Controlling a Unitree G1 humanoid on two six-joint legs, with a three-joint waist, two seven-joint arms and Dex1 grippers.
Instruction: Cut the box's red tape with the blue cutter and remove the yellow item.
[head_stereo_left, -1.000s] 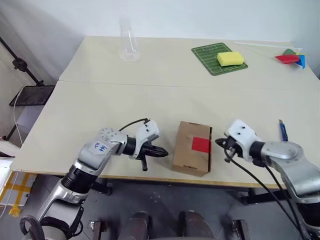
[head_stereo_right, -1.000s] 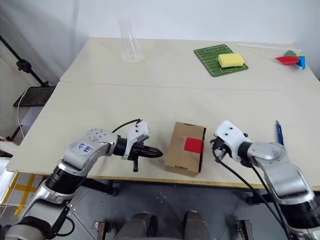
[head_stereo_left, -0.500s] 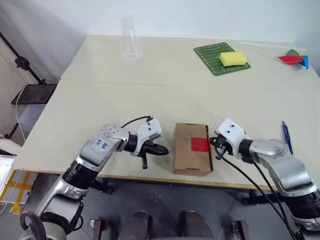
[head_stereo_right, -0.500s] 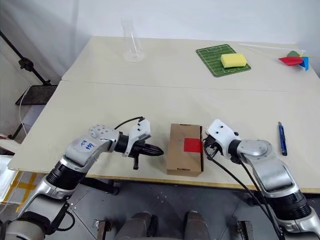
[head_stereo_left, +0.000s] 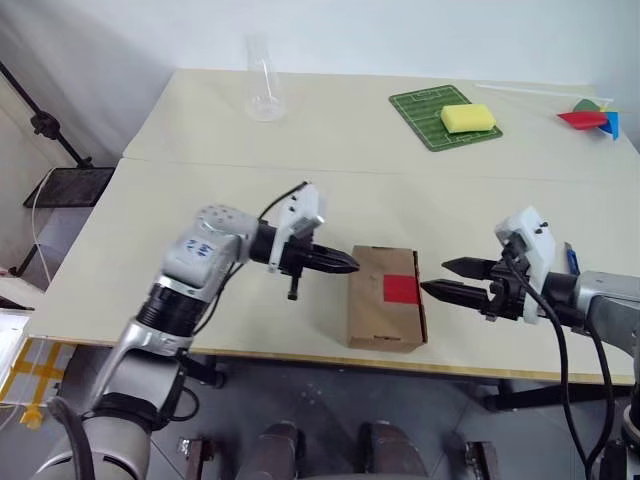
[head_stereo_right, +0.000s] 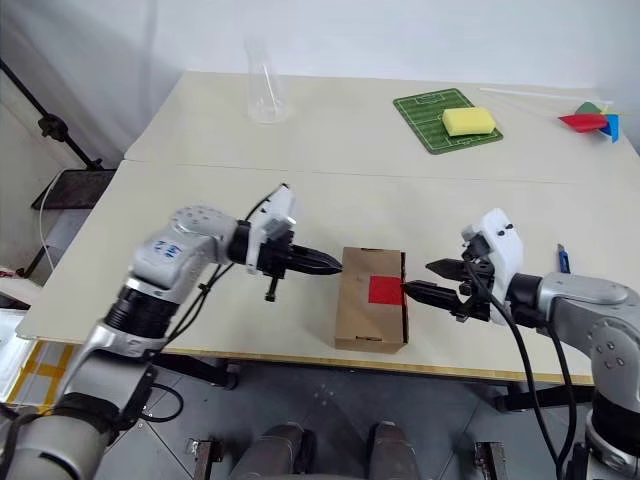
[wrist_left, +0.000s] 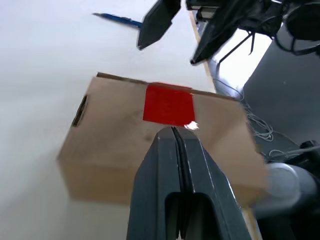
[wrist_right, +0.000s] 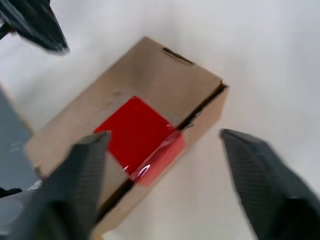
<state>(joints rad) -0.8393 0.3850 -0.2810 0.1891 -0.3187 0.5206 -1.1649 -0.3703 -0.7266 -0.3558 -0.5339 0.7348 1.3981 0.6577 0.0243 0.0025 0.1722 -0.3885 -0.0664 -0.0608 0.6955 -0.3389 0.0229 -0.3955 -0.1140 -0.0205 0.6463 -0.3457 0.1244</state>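
The box (head_stereo_left: 386, 310) with red tape (head_stereo_left: 400, 288) sits low centre on the counter (head_stereo_left: 300, 200). Left end effector (head_stereo_left: 348, 264) closed, empty; right end effector (head_stereo_left: 445, 280) wide apart, empty. Cutter (head_stereo_right: 563, 262) far right.

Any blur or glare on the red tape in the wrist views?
Left wrist view: red tape sharp, with a small white glint at its near edge. Right wrist view: soft overall, the right claw's fingers smeared, a pale sheen where the tape folds over the box edge.
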